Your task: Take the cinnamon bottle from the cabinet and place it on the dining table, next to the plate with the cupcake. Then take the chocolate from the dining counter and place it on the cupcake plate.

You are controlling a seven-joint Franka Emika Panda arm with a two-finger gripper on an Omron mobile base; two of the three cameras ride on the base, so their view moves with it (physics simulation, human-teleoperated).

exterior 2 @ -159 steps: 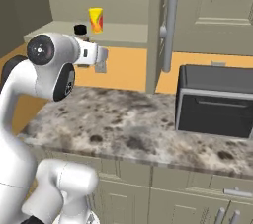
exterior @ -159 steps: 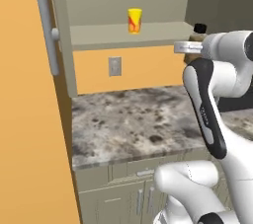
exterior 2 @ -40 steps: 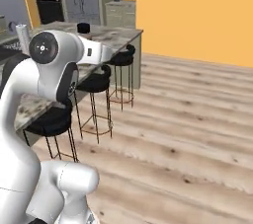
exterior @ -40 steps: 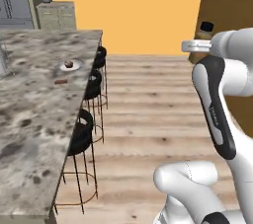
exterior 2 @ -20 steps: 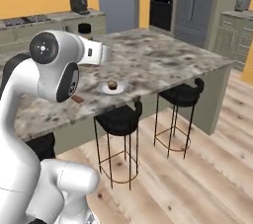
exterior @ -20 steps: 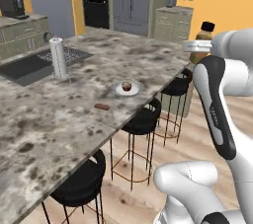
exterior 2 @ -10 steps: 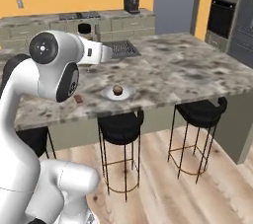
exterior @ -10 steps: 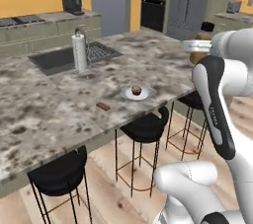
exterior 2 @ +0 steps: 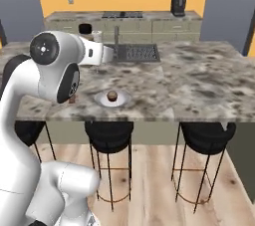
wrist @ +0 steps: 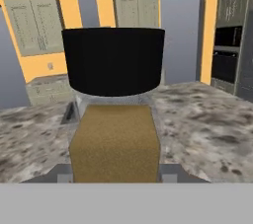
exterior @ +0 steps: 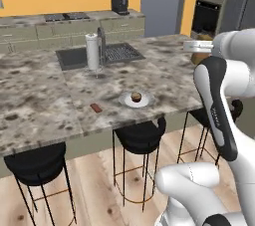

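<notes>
The cinnamon bottle [wrist: 114, 119], clear with a black cap and brown powder inside, stands upright in my gripper [wrist: 114, 171], which is shut on it. In the left base view the gripper [exterior: 198, 47] holds the bottle [exterior: 201, 56] high above the right end of the dining counter [exterior: 45, 105]. A white plate [exterior: 135, 99] with a brown cupcake [exterior: 136, 95] sits near the counter's front edge, well left of and below the gripper. The small brown chocolate [exterior: 96, 107] lies left of the plate. The right base view shows the plate [exterior 2: 113, 98] just right of my arm.
A paper towel roll [exterior: 92, 52], a faucet and a sink [exterior: 99, 56] sit further back on the counter. Black bar stools [exterior: 140, 135] [exterior 2: 204, 138] stand under its front edge. Back cabinets carry a coffee machine [exterior: 119, 2]; an oven wall [exterior: 214, 1] rises at the right.
The whole scene has swung as the base moved: the counter with the plate has slid across and now lies in front. The bottle stays in the shut gripper.
</notes>
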